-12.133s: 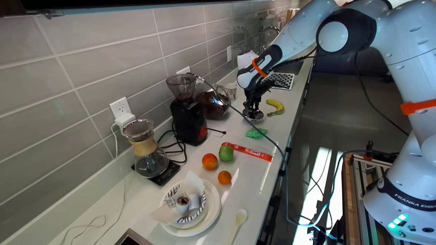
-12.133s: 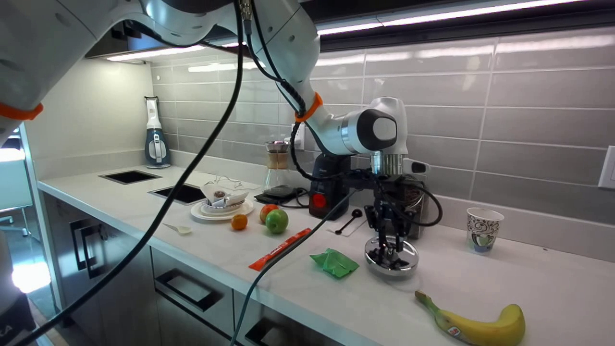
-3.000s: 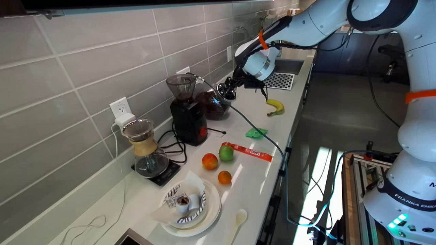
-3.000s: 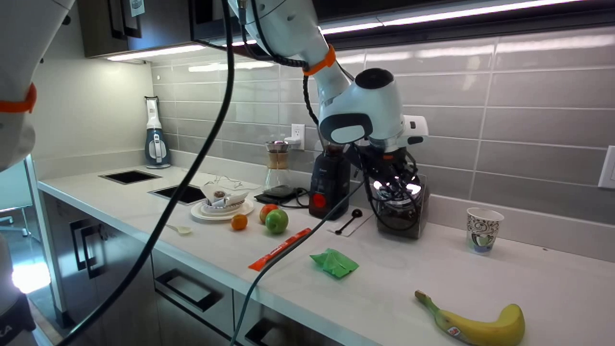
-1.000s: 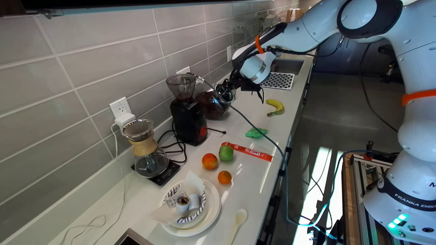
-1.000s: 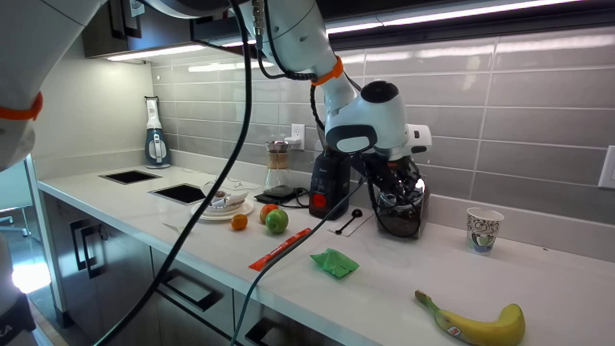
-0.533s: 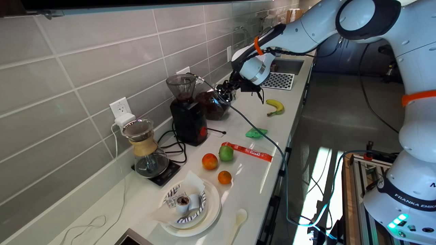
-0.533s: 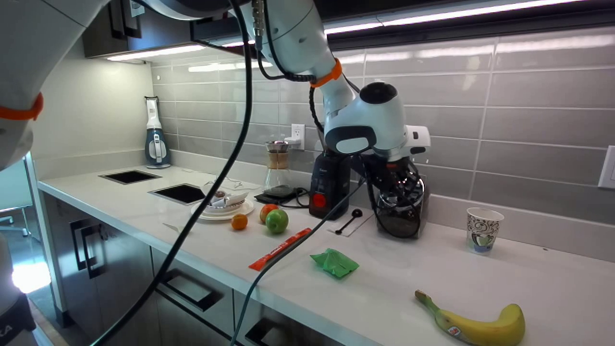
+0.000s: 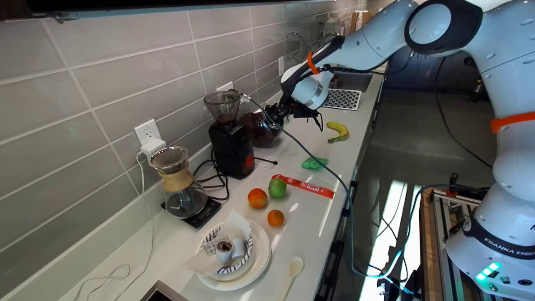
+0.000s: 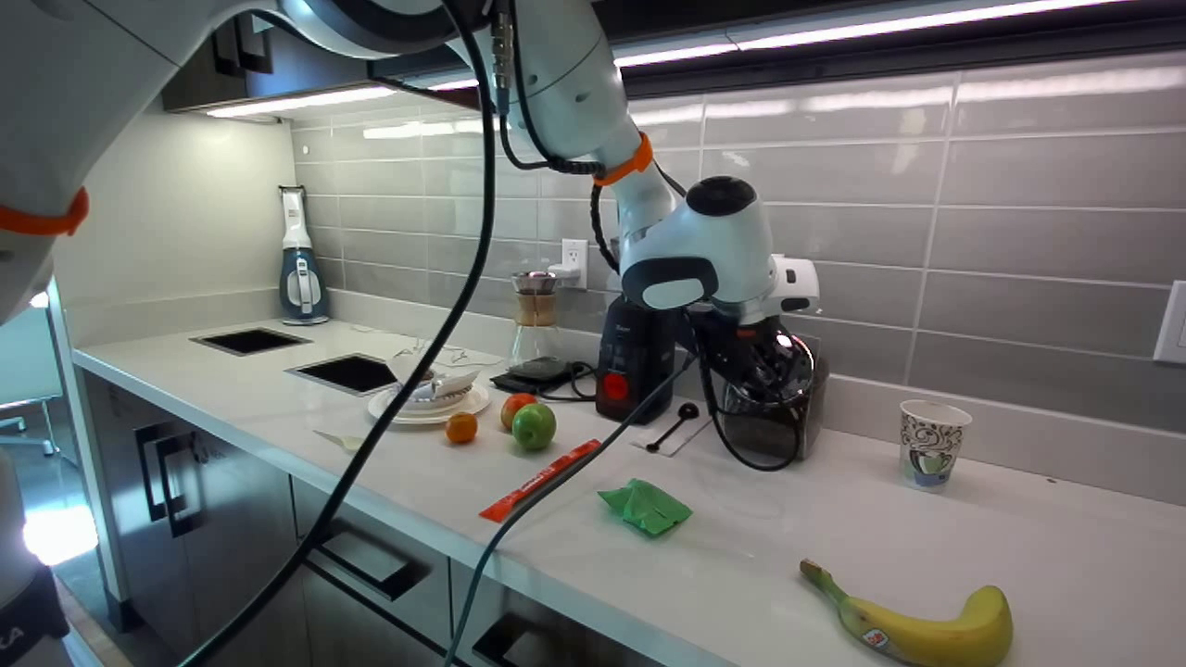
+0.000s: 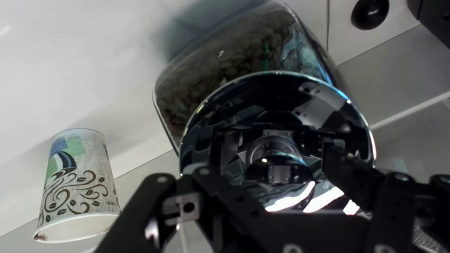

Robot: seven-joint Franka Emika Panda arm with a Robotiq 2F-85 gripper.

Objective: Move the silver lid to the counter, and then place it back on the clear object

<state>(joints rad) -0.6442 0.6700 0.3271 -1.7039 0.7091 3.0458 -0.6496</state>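
The silver lid (image 11: 246, 93) covers the mouth of the clear object (image 11: 225, 59), a glass jar of dark beans standing upright against the wall side of the counter (image 10: 834, 528). In the wrist view my gripper (image 11: 272, 158) stands open, one finger on each side of the lid's round knob (image 11: 277, 172), with a gap visible beside it. Both exterior views show the gripper (image 9: 276, 113) at the jar's upper front, hiding most of the lid. Whether the lid sits flush all round cannot be seen.
A black grinder (image 9: 232, 150) stands close beside the jar, and a patterned paper cup (image 10: 934, 445) on its opposite side. A banana (image 10: 917, 625), green packet (image 10: 646, 507) and red stick pack (image 10: 540, 480) lie in front. A cable (image 9: 309, 152) crosses before the jar.
Twelve seconds ago the lid was down on the counter at my gripper; now it is on the jar. Within the last second the jaws have opened around the knob and the arm shifted slightly.
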